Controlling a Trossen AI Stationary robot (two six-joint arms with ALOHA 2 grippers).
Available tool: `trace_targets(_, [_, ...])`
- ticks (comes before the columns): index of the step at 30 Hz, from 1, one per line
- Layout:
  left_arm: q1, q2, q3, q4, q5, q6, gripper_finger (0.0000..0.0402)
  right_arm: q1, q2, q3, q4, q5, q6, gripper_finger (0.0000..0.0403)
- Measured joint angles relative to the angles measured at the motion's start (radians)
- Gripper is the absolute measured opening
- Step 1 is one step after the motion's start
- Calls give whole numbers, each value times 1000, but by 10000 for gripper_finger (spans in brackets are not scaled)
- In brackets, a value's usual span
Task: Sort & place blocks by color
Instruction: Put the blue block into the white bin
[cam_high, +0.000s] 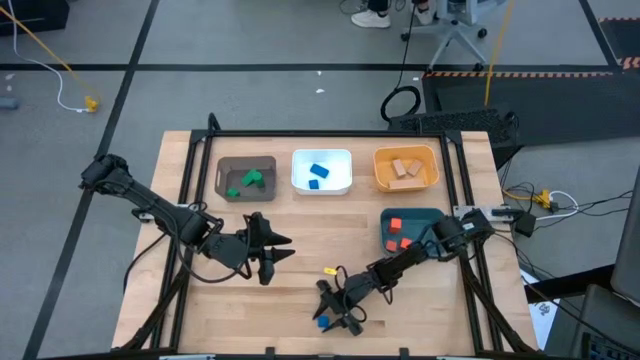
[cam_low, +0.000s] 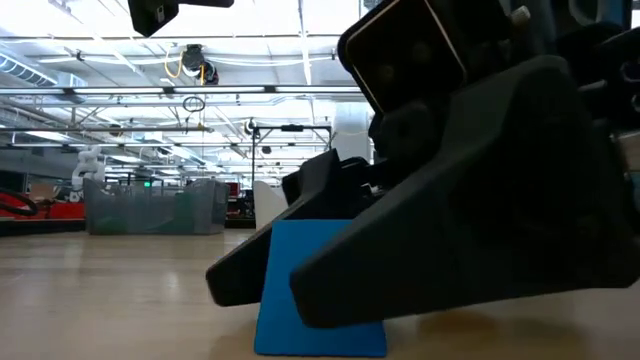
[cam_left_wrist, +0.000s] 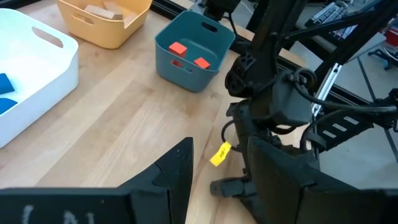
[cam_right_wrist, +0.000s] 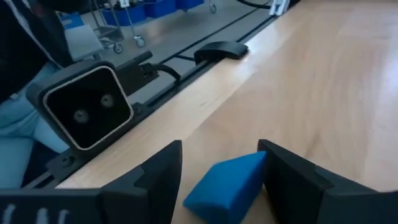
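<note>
Right gripper (cam_right_wrist: 217, 180) straddling blue block (cam_right_wrist: 227, 182) at table's (cam_high: 290, 215) near edge
Fingers sitting either side of it, contact unclear; left gripper (cam_high: 272, 252) hovering mid-table, spread, holding nothing; green, blue, wood, red blocks lying in brown (cam_high: 228, 163), white (cam_high: 300, 158), orange (cam_high: 382, 157), teal (cam_high: 425, 216) bins; no readable labels.

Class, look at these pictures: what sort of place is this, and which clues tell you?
Probably a robotics lab in a large industrial hall. Clues: a wooden table framed by dark rails, exposed ceiling trusses and pipes behind it, and a swivel chair's base on the grey floor.
</note>
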Motion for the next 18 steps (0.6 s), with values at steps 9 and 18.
trace_targets(9, [0,0,0,-2,0,0,154,0,2,8,-27,-10,2,142])
trace_targets(18, [0,0,0,-3,0,-1,154,0,1,9,-51,-12,12,48])
